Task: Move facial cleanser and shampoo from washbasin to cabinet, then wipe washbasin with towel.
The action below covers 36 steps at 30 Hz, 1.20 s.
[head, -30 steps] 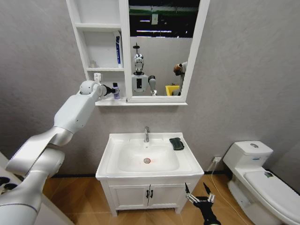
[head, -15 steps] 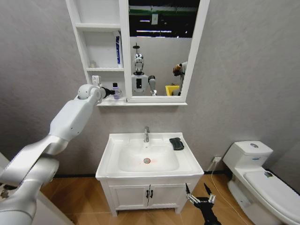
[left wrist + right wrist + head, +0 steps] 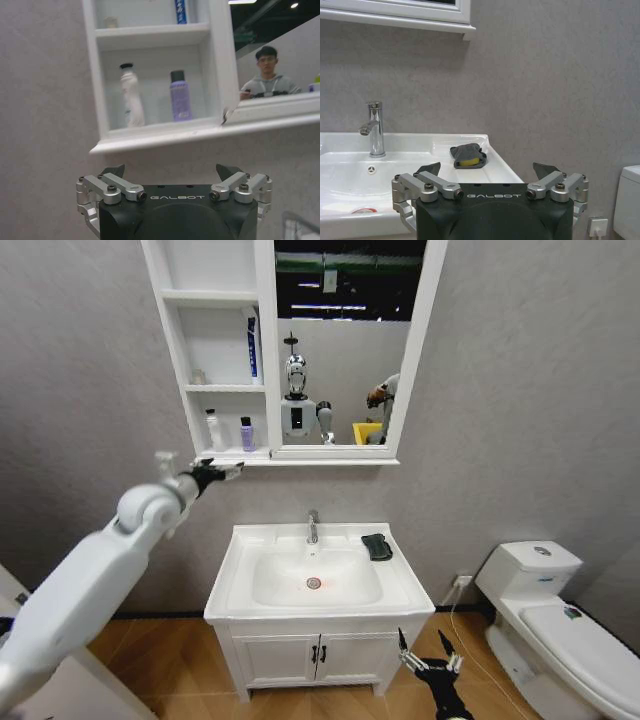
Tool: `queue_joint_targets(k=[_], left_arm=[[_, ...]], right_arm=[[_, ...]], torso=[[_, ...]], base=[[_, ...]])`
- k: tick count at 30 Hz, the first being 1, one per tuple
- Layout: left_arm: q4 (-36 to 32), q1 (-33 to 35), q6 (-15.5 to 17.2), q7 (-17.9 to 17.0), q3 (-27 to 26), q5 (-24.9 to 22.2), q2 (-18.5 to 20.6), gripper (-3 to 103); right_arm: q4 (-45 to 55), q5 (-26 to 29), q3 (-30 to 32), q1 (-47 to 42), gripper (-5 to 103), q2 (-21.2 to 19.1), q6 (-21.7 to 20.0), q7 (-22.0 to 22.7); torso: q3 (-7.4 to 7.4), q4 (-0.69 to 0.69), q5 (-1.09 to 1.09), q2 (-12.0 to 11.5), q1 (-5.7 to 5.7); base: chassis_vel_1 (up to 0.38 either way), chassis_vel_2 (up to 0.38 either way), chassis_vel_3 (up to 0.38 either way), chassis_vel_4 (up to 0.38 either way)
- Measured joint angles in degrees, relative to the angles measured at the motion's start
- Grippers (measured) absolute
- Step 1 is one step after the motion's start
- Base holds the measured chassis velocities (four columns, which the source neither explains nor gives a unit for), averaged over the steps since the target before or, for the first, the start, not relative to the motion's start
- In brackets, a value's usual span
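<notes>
A grey textured wall is backing a bathroom corner in the head view, with wood flooring below and a white toilet [image 3: 560, 615] standing to the right. The cabinet [image 3: 265, 350] is hanging on that wall; its lowest open compartment is holding a white bottle [image 3: 212, 429] and a purple bottle [image 3: 246, 433] side by side, apart from each other, and a blue tube [image 3: 252, 345] is standing in the middle compartment at the side next to the mirror panel. Beneath it the washbasin [image 3: 318, 578] is sitting on a two-door vanity [image 3: 315, 658]; the towel [image 3: 377, 546] is lying at the washbasin's back right corner, beside the tap [image 3: 313, 526], and the bowl is holding nothing but its drain. The left gripper [image 3: 222, 471] is hanging in open air just below the cabinet's bottom left corner, jaws spread and empty. The right gripper [image 3: 430, 662] is waiting low beside the vanity's front right corner, jaws spread, well apart from the towel.

In the left wrist view, the left gripper [image 3: 172, 172] is facing the lowest compartment from below its ledge, the white bottle [image 3: 131, 95] and purple bottle [image 3: 180, 96] standing upright inside.

In the right wrist view, the right gripper [image 3: 487, 170] is showing spread jaws, and beyond it the towel [image 3: 468, 155] is resting near the washbasin's [image 3: 395, 150] right rim, folded round something yellow.
</notes>
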Motion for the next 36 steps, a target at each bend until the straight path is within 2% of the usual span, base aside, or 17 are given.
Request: queue_joint_targets(k=[1,2,4,5,6,7,8,9,10,11,12,13,14,15,20,25,36], left_arm=[[-2.3,8.2,-0.2,0.0,-5.9,2.8,-1.4,100],[-2.3,8.2,-0.2,0.0,-5.9,2.8,-1.4,100],[-5.3,22.1,0.6,3.3,-16.7,8.0,-5.2,100],[-5.3,22.1,0.6,3.3,-16.7,8.0,-5.2,100],[-6.5,29.4,-0.6,6.8,-21.9,11.0,-8.9,100],[-6.5,29.4,-0.6,6.8,-21.9,11.0,-8.9,100],[-7.9,36.3,-2.2,10.9,-25.9,14.0,-13.4,100],[-7.9,36.3,-2.2,10.9,-25.9,14.0,-13.4,100],[-9.1,40.5,-3.5,13.9,-28.3,16.4,-16.6,100],[-9.1,40.5,-3.5,13.9,-28.3,16.4,-16.6,100],[-10.9,44.0,-5.1,17.0,-30.5,19.0,-20.0,100],[-16.1,49.6,-7.9,22.4,-32.4,24.4,-28.8,100],[-17.5,50.5,-8.5,23.1,-32.0,26.1,-31.4,100],[-17.5,50.5,-8.5,23.1,-32.0,26.1,-31.4,100],[-21.0,52.4,-9.5,23.6,-28.1,31.6,-37.5,100],[-21.4,52.2,-9.6,23.5,-25.6,34.6,-39.0,100],[-21.1,51.7,-9.6,23.1,-25.1,34.7,-38.9,100]], right_arm=[[1.0,0.1,0.5,0.4,100,-0.3,-1.3,0.5],[1.0,0.1,0.5,0.4,100,-0.3,-1.3,0.5],[2.1,0.4,1.1,1.1,100,-0.9,-2.8,0.7],[2.1,0.4,1.1,1.1,100,-0.9,-2.8,0.7],[2.4,0.7,1.4,1.7,100,-1.1,-3.2,0.7],[2.4,0.7,1.4,1.7,100,-1.1,-3.2,0.7],[2.8,1.0,1.5,2.1,100,-0.9,-3.4,0.7],[2.8,1.0,1.5,2.1,100,-0.9,-3.4,0.7],[3.2,1.2,1.4,2.1,100,-0.9,-3.6,0.7],[3.2,1.2,1.4,2.1,100,-0.9,-3.6,0.7],[3.9,1.4,1.2,2.0,100,-0.8,-3.7,0.4],[4.9,1.3,0.4,1.7,100,-0.6,-3.8,-0.6],[5.0,1.1,0.2,1.6,100,-0.5,-3.7,-0.9],[5.0,1.1,0.2,1.6,100,-0.5,-3.7,-0.9],[5.7,0.7,-0.3,-0.2,100,-0.3,-2.6,-1.6],[6.0,0.3,-0.5,-1.3,100,-0.3,-1.7,-1.6],[7.1,1.0,0.0,1.7,100,-0.5,-2.4,0.3]], torso=[[0.00,-0.03,0.01,0.0,0.00],[0.00,-0.03,0.01,0.0,0.00],[0.00,-0.01,0.02,0.0,0.00],[0.00,-0.01,0.02,0.0,0.00],[0.00,0.01,0.02,0.0,0.00],[0.00,0.01,0.02,0.0,0.00],[0.01,0.01,0.00,0.0,0.00],[0.01,0.01,0.00,0.0,0.00],[0.01,0.02,-0.02,0.0,0.01],[0.01,0.02,-0.02,0.0,0.01],[0.00,0.02,0.03,0.0,0.00],[0.00,-0.02,0.03,0.0,0.00],[0.00,-0.02,0.04,0.0,0.02],[0.00,-0.02,0.04,0.0,0.02],[0.01,-0.02,0.04,0.0,0.02],[0.01,-0.02,0.02,0.0,0.02],[0.01,0.00,0.02,0.0,0.02]], base=[[0.000,0.000,0.000,0.000],[0.000,0.000,0.000,0.000],[0.000,0.000,0.000,0.000],[0.000,0.000,0.000,0.000],[0.000,0.000,0.000,0.000],[0.000,0.000,0.000,0.000],[0.000,0.000,0.000,0.000],[0.000,0.000,0.000,0.000],[0.000,0.000,0.000,0.000],[0.000,0.000,0.000,0.000],[0.000,0.000,0.000,0.000],[0.000,0.000,0.000,0.000],[0.000,0.000,0.000,0.000],[0.000,0.000,0.000,0.000],[0.000,0.000,0.000,0.000],[0.000,0.000,0.000,0.000],[0.000,0.000,0.000,0.000]])
